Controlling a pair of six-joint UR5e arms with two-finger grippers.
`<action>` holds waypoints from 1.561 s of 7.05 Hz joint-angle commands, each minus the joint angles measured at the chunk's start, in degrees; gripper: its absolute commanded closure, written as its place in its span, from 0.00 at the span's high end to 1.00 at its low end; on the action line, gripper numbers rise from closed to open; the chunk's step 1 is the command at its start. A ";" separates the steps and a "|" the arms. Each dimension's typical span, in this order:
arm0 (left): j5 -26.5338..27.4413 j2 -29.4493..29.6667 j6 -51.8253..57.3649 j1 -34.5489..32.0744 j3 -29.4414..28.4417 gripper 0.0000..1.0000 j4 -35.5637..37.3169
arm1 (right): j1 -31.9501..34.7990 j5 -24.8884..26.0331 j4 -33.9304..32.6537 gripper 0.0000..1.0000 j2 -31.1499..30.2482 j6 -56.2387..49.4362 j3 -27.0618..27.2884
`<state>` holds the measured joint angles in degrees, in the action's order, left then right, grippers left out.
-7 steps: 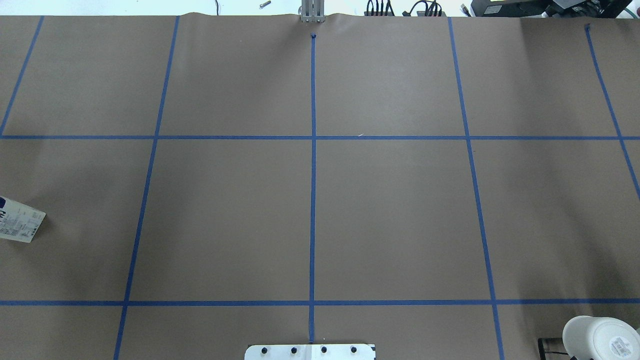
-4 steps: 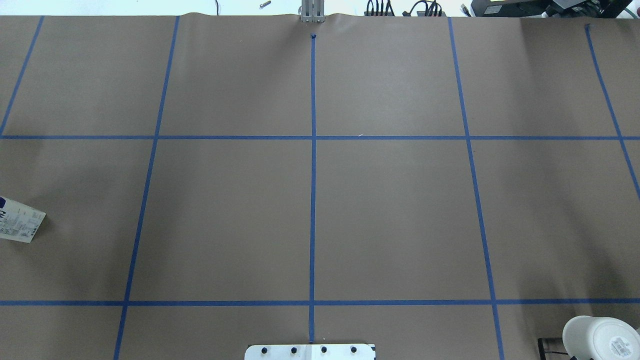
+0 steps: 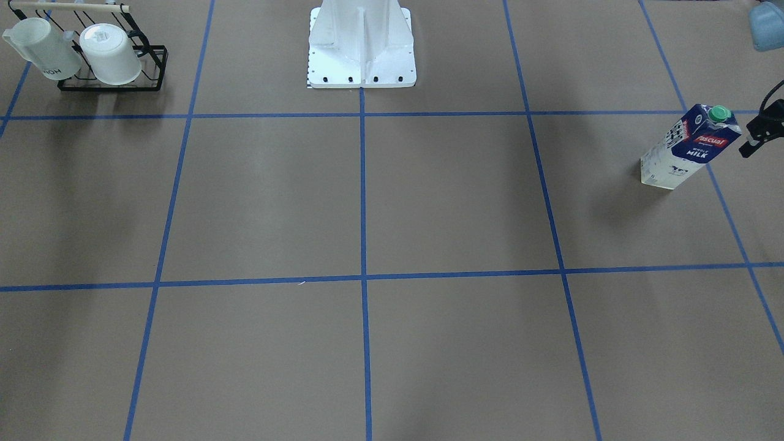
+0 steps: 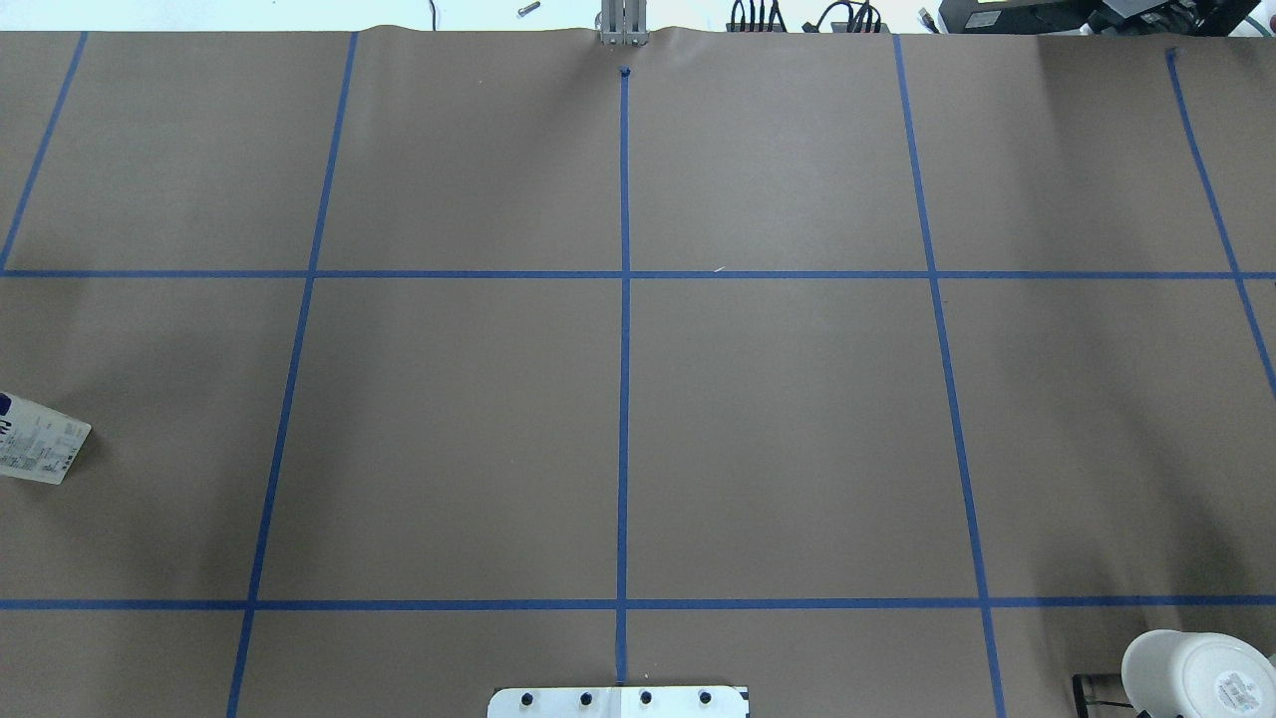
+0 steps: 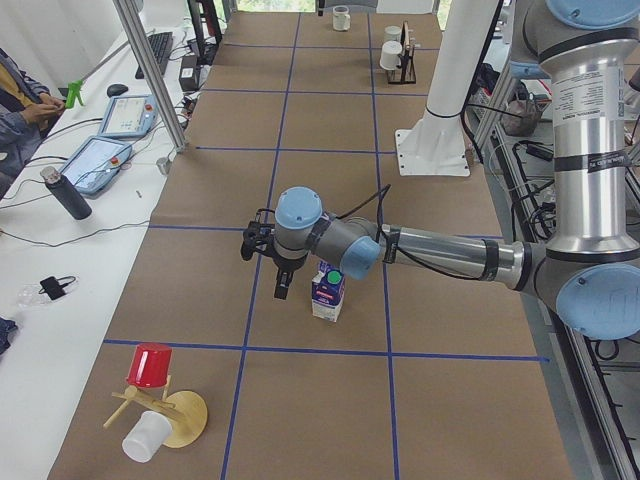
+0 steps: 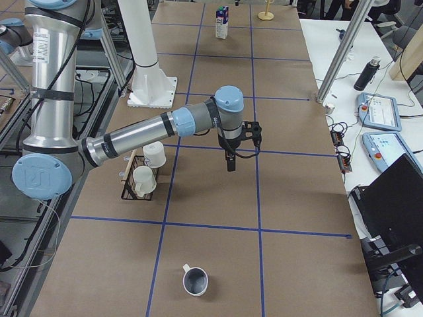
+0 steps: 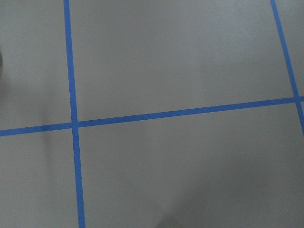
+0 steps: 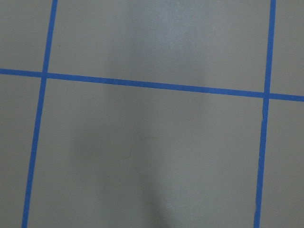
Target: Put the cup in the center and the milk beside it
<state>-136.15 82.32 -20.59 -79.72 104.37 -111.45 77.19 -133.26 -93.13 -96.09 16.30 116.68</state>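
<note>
Nothing's budged since a second ago in the overhead view: the milk [image 4: 40, 451] sits at the 9 o'clock edge, exactly as before. It stands upright, long axis vertical, green cap on top. The cup [image 6: 195, 281] stands mouth-up at the worktop's [image 4: 778, 429] opposite end, handle toward 11 o'clock in the right-side view. The left arm reaches out low and level. Its left gripper [image 5: 284, 290] points straight down at the carton's 9 o'clock, apart from it. The right gripper [image 6: 230, 162] hangs likewise. How wide either stands, I can't tell.
</note>
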 commanded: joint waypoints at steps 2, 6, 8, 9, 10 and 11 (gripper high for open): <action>-0.08 0.04 -0.07 0.00 -0.13 0.98 0.18 | 5.55 -0.77 0.23 0.98 0.20 -14.63 -8.26; 0.00 0.04 0.02 0.00 -0.48 0.98 0.01 | 19.72 0.10 0.23 0.98 7.64 -37.62 -31.80; 0.00 0.04 -0.07 0.00 -0.31 0.98 -0.08 | 20.81 3.17 0.41 0.98 11.71 -40.11 -40.36; -0.08 -0.05 -0.07 0.00 -0.22 0.98 -0.08 | 20.81 3.18 0.49 0.98 11.02 -40.12 -41.61; -0.08 -0.05 -0.07 0.00 -0.04 0.98 -0.08 | 20.81 3.18 0.41 0.98 10.84 -40.20 -41.62; -0.08 0.03 0.02 0.00 -0.30 0.98 -0.08 | 20.81 3.18 0.49 0.98 9.80 -40.20 -41.19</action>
<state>-136.22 82.29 -20.63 -79.72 104.18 -111.53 97.96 -130.15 -92.69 -85.47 -23.82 75.51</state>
